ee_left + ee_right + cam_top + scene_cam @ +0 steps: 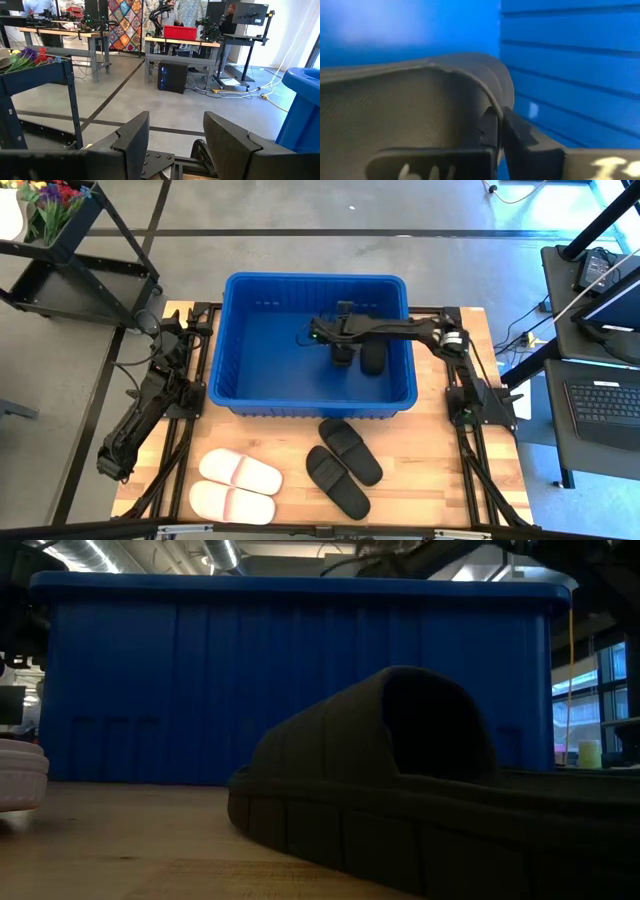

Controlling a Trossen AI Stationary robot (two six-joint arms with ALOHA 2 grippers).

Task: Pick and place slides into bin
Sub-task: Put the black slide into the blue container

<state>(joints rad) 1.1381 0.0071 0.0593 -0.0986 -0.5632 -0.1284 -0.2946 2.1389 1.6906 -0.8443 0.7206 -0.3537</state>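
Slides: 2 black (343, 463) and 2 pale (236, 486) flank bin (230, 340).

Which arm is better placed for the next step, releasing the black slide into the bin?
Right. Its tool is over the bin, shut on a black slide. The left tool is parked at the table's left edge.

Robotics lab: concrete floor (150, 105), workbenches (182, 42) with other robot arms (162, 15), PC tower (172, 77), cables, monitors.
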